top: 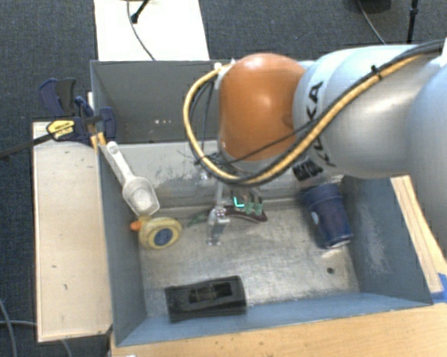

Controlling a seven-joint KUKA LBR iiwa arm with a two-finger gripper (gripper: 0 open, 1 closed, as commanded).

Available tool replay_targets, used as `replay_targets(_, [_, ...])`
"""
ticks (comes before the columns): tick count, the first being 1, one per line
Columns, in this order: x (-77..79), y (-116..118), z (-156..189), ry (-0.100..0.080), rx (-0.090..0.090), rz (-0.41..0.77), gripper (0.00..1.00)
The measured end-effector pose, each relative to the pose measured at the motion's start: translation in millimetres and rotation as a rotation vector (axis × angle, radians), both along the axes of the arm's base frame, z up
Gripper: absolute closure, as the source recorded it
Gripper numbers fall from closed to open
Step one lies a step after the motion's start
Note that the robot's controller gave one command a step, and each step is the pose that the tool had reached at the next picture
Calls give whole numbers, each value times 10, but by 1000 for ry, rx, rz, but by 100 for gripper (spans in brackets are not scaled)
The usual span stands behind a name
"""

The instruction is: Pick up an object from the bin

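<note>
My gripper hangs below the orange wrist cover, over the middle of the bin floor, with its metal tip close to the floor. A yellow tape roll lies just to its left. Above that roll a white plastic scoop leans against the left wall. A dark blue cylindrical cup lies on its side to the right of the gripper. A dark reddish-brown and green object shows at the fingers.
A black rectangular block lies near the front wall. The arm and its orange cover hide the back right of the bin. Bare floor lies between the gripper and the black block.
</note>
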State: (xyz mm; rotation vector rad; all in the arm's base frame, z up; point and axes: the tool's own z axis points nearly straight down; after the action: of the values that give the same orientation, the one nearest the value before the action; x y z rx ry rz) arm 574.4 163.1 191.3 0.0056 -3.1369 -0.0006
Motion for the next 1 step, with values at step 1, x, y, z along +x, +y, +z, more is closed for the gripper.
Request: replay_targets(1, [19, -7, 41, -7, 1, -3, 0])
